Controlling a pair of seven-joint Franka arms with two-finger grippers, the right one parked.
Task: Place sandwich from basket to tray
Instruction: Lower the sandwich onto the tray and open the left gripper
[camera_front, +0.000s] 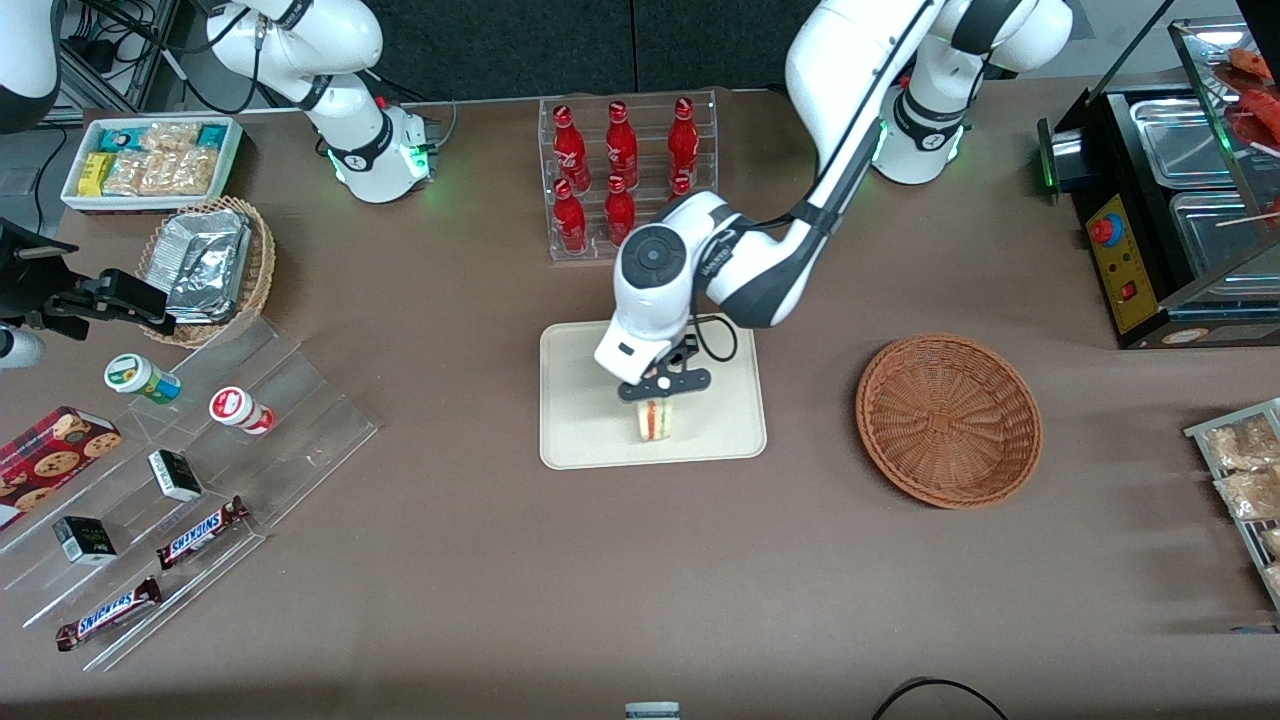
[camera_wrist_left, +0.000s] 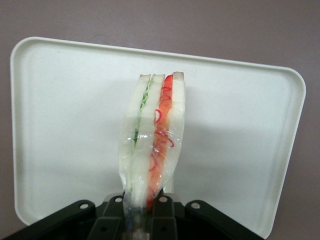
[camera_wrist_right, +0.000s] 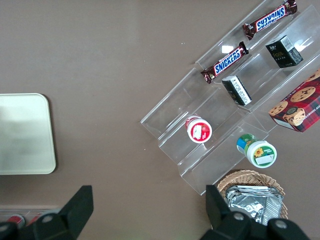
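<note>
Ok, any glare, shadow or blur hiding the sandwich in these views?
Front view: sharp and evenly lit, gripper holding the sandwich above the tray. Left wrist view: plastic wrap sheen and soft shadow, filling readable, jaws shut on it. Right wrist view: sandwich absent.

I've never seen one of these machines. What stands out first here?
The white arm's hand hangs over the cream tray, shut on a wrapped sandwich with red and green filling. Toward the working arm's end of the table sits a reddish woven basket; red bottles stand in a clear rack.

Bare tray (camera_front: 580, 420) surrounds gripper (camera_front: 655, 398); bottle rack (camera_front: 625, 175) near.
</note>
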